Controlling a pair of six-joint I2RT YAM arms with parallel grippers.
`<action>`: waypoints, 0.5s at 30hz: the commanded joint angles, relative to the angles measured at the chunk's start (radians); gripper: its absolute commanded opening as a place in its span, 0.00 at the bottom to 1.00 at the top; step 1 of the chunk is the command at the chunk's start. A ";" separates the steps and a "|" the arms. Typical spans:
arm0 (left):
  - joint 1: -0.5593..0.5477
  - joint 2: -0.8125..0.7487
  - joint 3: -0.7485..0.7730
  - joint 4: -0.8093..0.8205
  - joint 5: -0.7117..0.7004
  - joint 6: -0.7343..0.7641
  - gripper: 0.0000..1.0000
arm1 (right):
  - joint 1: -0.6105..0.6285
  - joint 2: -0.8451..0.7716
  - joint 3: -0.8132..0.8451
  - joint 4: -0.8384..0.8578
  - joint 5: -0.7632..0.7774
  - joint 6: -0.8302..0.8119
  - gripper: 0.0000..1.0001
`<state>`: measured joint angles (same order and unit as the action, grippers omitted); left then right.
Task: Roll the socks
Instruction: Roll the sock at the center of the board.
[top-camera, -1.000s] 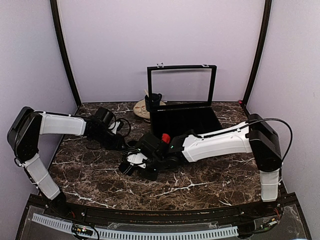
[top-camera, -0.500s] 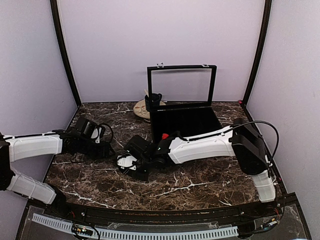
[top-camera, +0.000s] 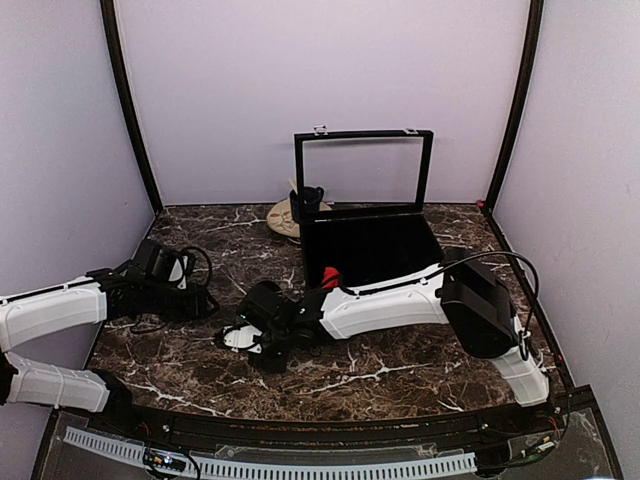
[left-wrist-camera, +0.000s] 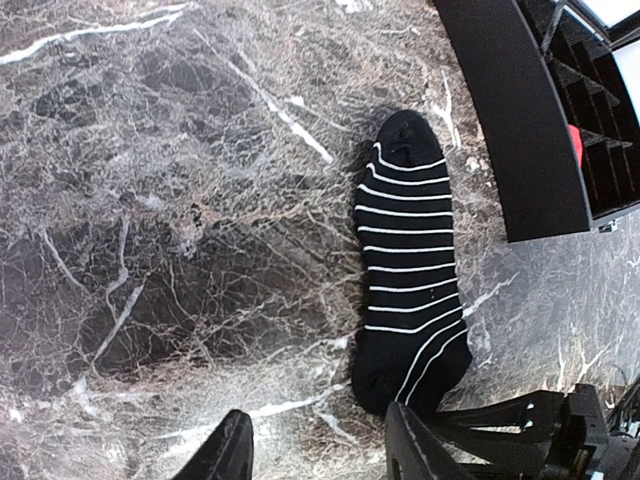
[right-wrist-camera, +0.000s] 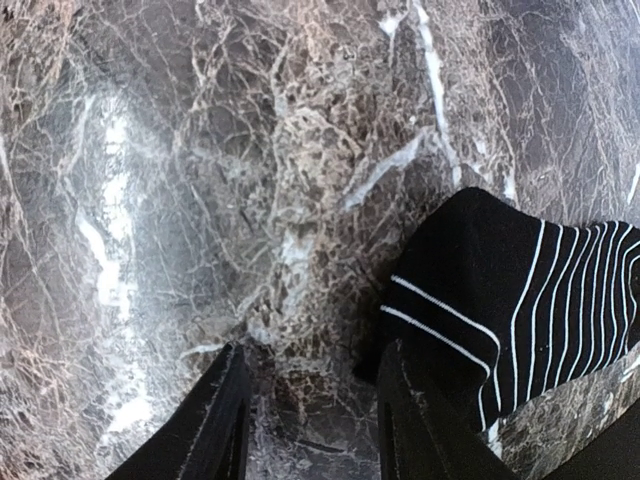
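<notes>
We see one black sock with thin white stripes (left-wrist-camera: 408, 270) lying flat and unrolled on the marble worktop (top-camera: 400, 370), left of the middle. Its toe points to the far side along the left wall of the black box (left-wrist-camera: 510, 120) and lies close to that wall without touching it. Its cuff end points toward the near-left of the worktop. In the overhead view the right arm covers most of the sock.

The right gripper (right-wrist-camera: 312, 370) sits low over the worktop at the cuff end. Its jaws stand apart with only bare marble between them. One of its fingers (right-wrist-camera: 400, 420) is right at the edge of the cuff, and we cannot tell whether it touches the fabric.

The left gripper (left-wrist-camera: 316, 425) hangs over bare marble nearer the left edge, beside the cuff end of the sock and clear of it. Its jaws are parted and hold nothing.

A small red item (top-camera: 330, 273) shows in a compartment at the near-left corner of the box; we cannot tell what it is. The lid (top-camera: 362, 133) of the box stands upright. A dark blue mug (top-camera: 305, 200) stands by the far edge, just left of the box
</notes>
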<state>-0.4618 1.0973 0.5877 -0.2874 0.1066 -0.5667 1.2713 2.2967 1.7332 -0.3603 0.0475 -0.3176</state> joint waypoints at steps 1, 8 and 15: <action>0.005 -0.036 -0.015 -0.022 -0.016 -0.010 0.47 | 0.006 0.033 0.033 0.008 0.001 -0.005 0.40; 0.005 -0.059 -0.023 -0.023 -0.021 -0.009 0.47 | -0.005 0.044 0.037 0.018 0.023 0.014 0.38; 0.005 -0.081 -0.034 -0.013 -0.029 -0.015 0.47 | -0.038 0.046 0.041 0.009 0.011 0.024 0.34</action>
<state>-0.4618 1.0447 0.5766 -0.2897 0.0910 -0.5735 1.2572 2.3154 1.7523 -0.3550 0.0563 -0.3080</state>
